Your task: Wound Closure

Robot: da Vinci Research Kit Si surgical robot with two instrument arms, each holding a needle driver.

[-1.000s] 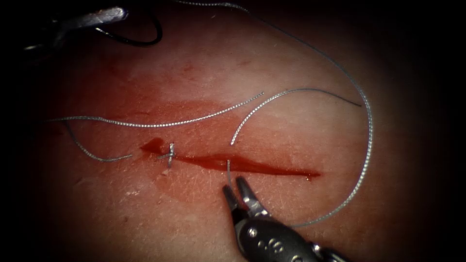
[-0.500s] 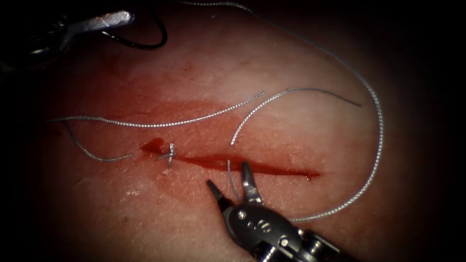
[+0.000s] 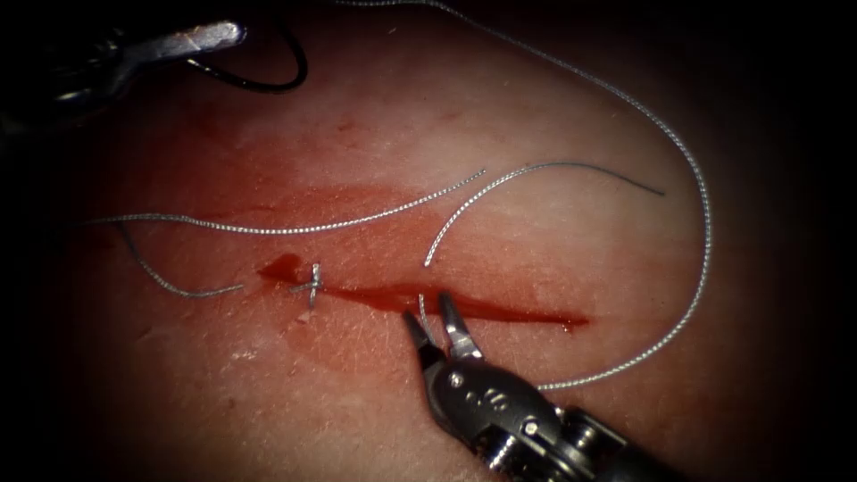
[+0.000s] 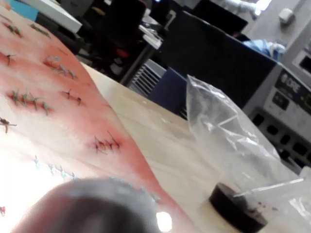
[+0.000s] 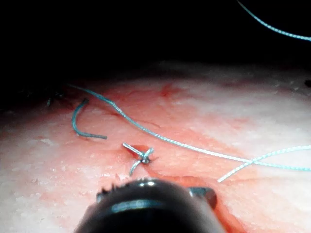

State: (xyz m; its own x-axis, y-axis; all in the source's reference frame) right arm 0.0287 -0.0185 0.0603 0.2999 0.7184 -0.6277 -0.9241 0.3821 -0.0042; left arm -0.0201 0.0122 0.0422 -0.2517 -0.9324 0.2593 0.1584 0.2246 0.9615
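In the endoscope view, the right end effector stands just below the middle of the cut. Its jaws are a little open and hold nothing. Between them rises a stretch of the long thread that comes out of the tissue inside the cut. The long thread makes a wide loop on the right and comes back near this tool's shaft. The left end effector is far up on the left, and it seems closed on the needle near one end of its curve. The needle is fully out of the tissue. A finished knot sits at the left end of the cut, in the red fluid, and cut ends of thread lie above it. In the left wrist view, the tissue lies on a wooden worktop beside a plastic bag. In the right wrist view, the knot is just ahead of the tool body. I think the risk is that the jaws miss this stretch of thread, because it is thin and wet, or pinch the tissue with it. Also a hard pull could draw it out of the tissue.
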